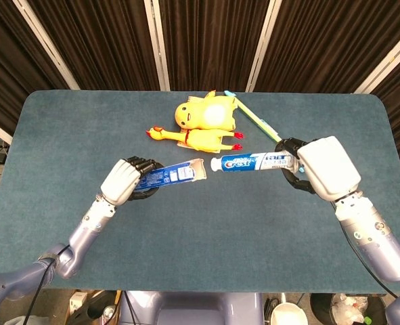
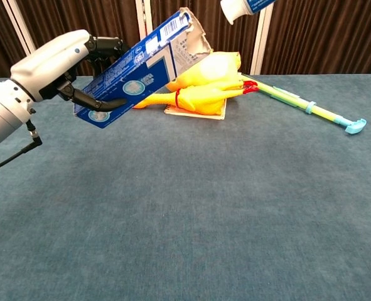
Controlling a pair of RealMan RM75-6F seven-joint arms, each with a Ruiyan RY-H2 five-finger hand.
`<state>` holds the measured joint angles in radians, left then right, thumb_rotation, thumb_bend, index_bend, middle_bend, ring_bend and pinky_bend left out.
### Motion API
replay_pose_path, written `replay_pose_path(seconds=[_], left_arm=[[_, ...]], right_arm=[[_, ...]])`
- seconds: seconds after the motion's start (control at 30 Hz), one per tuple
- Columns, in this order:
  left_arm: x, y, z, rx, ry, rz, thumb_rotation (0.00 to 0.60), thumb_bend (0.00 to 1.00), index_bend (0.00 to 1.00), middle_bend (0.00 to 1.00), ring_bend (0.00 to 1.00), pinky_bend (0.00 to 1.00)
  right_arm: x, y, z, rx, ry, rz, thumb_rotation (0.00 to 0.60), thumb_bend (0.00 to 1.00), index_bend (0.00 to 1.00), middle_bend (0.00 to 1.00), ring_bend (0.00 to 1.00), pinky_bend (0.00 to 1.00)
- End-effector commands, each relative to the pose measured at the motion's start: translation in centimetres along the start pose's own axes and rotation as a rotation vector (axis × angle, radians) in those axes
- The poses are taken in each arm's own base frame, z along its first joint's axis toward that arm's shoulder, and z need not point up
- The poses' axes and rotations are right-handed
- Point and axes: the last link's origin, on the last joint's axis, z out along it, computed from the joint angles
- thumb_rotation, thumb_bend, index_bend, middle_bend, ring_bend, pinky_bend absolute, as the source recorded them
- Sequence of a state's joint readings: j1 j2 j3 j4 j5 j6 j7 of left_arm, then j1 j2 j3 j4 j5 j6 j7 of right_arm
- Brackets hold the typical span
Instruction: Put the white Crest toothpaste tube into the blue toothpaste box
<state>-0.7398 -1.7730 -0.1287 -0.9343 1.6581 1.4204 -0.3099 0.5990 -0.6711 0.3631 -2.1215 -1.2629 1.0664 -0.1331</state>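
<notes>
My left hand grips the blue toothpaste box above the table, its torn open end pointing right. From the chest view, the box tilts upward in that hand, open end at the upper right. My right hand holds the white Crest toothpaste tube level, cap end pointing left, a short gap from the box's mouth. Only the tube's cap end shows at the chest view's top edge; the right hand is out of that frame.
A yellow plush toy and a yellow rubber chicken lie at the back middle of the blue-green table. A long green-yellow stick lies to their right, reaching toward the right edge.
</notes>
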Motion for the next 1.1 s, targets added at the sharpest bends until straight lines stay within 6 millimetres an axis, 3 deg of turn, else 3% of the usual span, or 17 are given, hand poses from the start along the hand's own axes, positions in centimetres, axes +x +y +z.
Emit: replay_pose_path(seconds=[0.03, 0.53, 1.1], left_arm=[[-0.1, 0.2, 0.2, -0.005, -0.002, 0.001, 0.600, 0.40, 0.40, 0.57, 0.53, 0.55], [-1.5, 1.1, 1.1, -0.005, -0.002, -0.003, 0.600, 0.40, 0.40, 0.56, 0.53, 0.55], [-1.9, 2.8, 2.2, -0.043, 0.037, -0.054, 0.600, 0.40, 0.40, 0.56, 0.53, 0.55]], right_arm=[[0.0, 0.0, 0.0, 0.002, 0.000, 0.003, 0.600, 0.63, 1.00, 0.86, 0.79, 0.75], [0.5, -0.3, -0.1, 0.007, -0.008, 0.047, 0.600, 0.63, 1.00, 0.86, 0.79, 0.75], [-0.6, -1.2, -1.1, 0.040, -0.055, 0.055, 0.600, 0.63, 1.00, 0.86, 0.79, 0.75]])
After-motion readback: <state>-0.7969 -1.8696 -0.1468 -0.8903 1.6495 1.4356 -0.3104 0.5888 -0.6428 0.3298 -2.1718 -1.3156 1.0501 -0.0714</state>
